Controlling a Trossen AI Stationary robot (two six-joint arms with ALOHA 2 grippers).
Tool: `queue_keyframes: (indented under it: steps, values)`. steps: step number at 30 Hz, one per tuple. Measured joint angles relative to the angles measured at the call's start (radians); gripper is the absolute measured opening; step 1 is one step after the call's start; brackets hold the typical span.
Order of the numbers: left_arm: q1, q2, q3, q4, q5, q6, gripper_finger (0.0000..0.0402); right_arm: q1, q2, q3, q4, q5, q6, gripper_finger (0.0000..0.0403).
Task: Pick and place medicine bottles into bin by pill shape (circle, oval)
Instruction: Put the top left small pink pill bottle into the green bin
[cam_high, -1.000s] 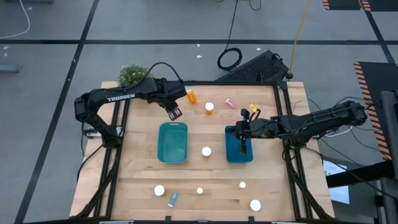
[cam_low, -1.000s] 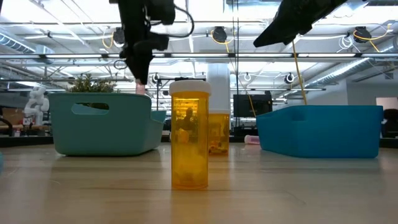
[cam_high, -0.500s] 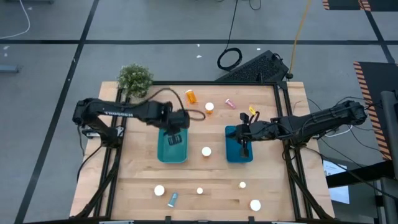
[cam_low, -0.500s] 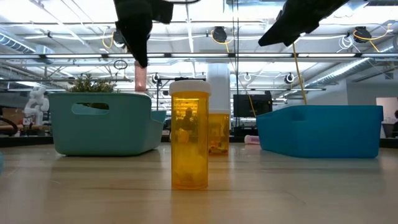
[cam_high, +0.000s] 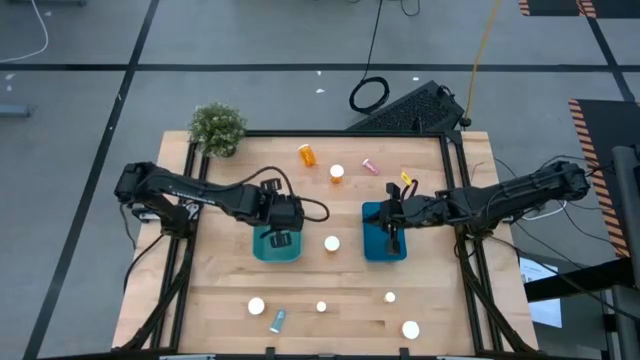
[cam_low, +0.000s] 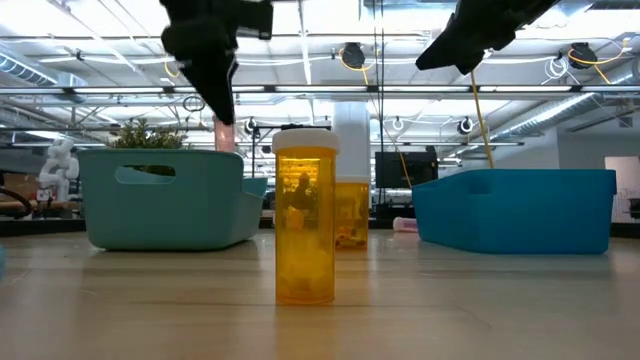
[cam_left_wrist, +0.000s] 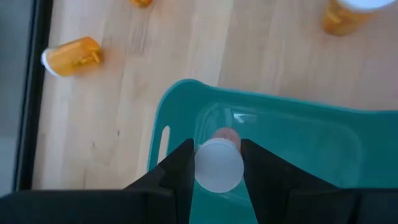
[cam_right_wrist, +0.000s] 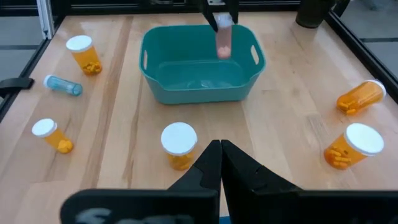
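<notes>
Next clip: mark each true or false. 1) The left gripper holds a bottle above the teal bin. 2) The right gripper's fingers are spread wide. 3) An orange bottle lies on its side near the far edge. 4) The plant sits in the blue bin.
1) True: the left gripper is shut on a pink bottle over the teal bin.
2) False: the right gripper, over the blue bin, has its fingers together.
3) True: the orange bottle lies tipped there.
4) False: the plant stands at the table's far-left corner.

Robotics lab: ceiling trusses (cam_low: 330, 90), monitors (cam_low: 405, 165), floor cables (cam_high: 368, 95).
</notes>
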Motion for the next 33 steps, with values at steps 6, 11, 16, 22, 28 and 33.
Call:
queue_keyframes:
  steps: [6, 11, 16, 22, 28, 33]
  values:
    - [0.02, 0.0, -0.078, 0.022, 0.01, -0.015, 0.0124, 0.003, 0.0, 0.0, 0.0, 0.001, -0.005, 0.0]
    - [0.027, 0.0, -0.127, 0.022, 0.011, -0.054, 0.0124, 0.003, 0.0, 0.0, 0.0, 0.001, -0.018, 0.0]
    - [0.044, 0.0, -0.187, 0.032, 0.012, -0.12, 0.0124, 0.003, 0.0, 0.0, 0.0, 0.001, -0.019, 0.0]
    - [0.079, 0.0, -0.223, 0.064, 0.035, -0.171, 0.0124, 0.003, 0.0, 0.0, 0.0, 0.001, -0.019, 0.0]
    - [0.1, 0.0, -0.253, 0.118, 0.063, -0.162, 0.0124, 0.003, 0.0, 0.0, 0.001, 0.001, -0.019, 0.0]
    - [0.111, 0.0, -0.279, 0.131, 0.061, -0.169, 0.0124, 0.003, 0.0, 0.0, 0.009, 0.001, -0.019, 0.0]
